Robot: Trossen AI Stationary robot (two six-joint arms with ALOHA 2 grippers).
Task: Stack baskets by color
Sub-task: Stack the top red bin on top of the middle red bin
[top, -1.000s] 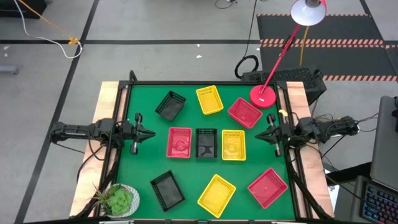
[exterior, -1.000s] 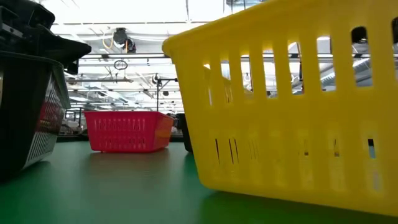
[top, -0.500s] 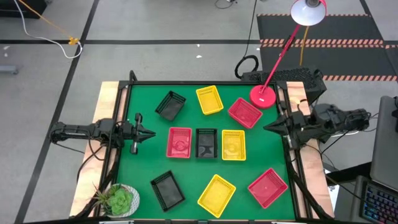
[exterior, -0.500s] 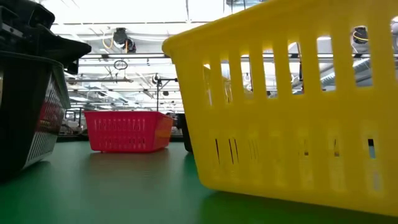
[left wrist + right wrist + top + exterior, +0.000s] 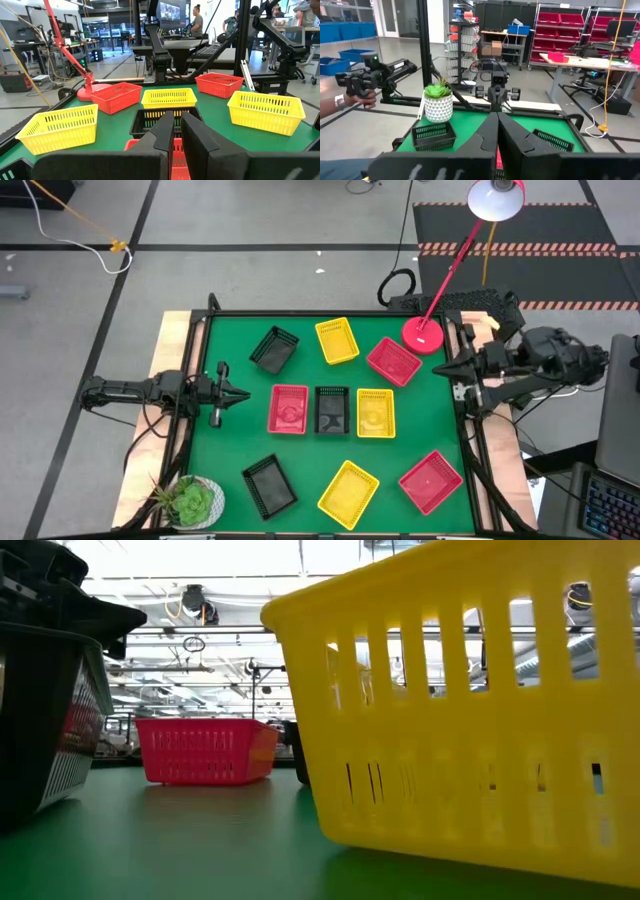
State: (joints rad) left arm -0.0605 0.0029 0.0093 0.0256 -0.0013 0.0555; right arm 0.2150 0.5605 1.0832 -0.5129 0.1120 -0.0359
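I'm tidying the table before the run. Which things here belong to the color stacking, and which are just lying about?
Job:
- red baskets
- black baskets
- yellow baskets
None stacked yet.

Lying about:
- red lamp at the table's far right corner
- potted plant at the near left corner
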